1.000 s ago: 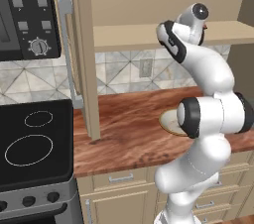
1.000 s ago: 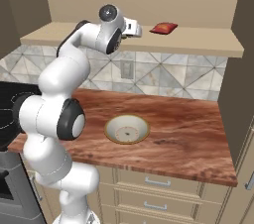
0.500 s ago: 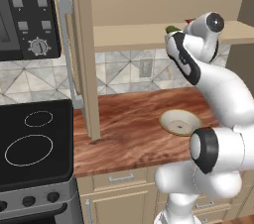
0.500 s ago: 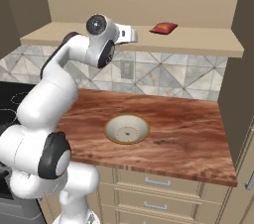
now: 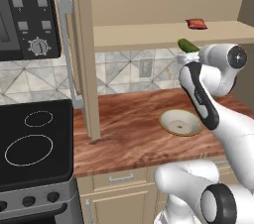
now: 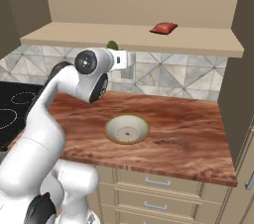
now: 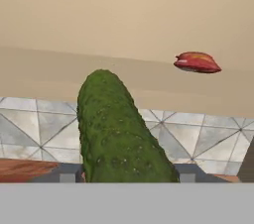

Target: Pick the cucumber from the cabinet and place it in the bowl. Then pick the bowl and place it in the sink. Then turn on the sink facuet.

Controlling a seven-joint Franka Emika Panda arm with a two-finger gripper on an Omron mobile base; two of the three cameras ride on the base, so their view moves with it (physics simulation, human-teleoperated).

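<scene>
— Where is the cucumber (image 7: 119,131) right now?

— Held in the tool (image 7: 124,176). In the hand view it rises between the two dark finger tips, which press against its sides low down, and it leans toward eleven o'clock. In the left base view the cucumber (image 5: 187,45) pokes up out of the tool (image 5: 186,55) just in front of the shelf (image 5: 149,33) edge.

— So the tool is gripping it?

— Yes, the jaws are closed on the cucumber, and it is clear of the shelf board.

— And the bowl (image 6: 127,129)?

— It sits upright on the wooden table (image 6: 188,139), well below the tool, at about six o'clock from it in the right base view. The left base view shows the bowl (image 5: 180,122) just left of the arm's white forearm.

— Anything else nearby?

— A small flat red item (image 7: 197,62) lies on the shelf at about two o'clock from the cucumber, well apart from it. The cabinet (image 5: 82,44) door stands open at nine o'clock, its grey bar handle (image 5: 68,44) facing the stove (image 5: 32,143).
</scene>
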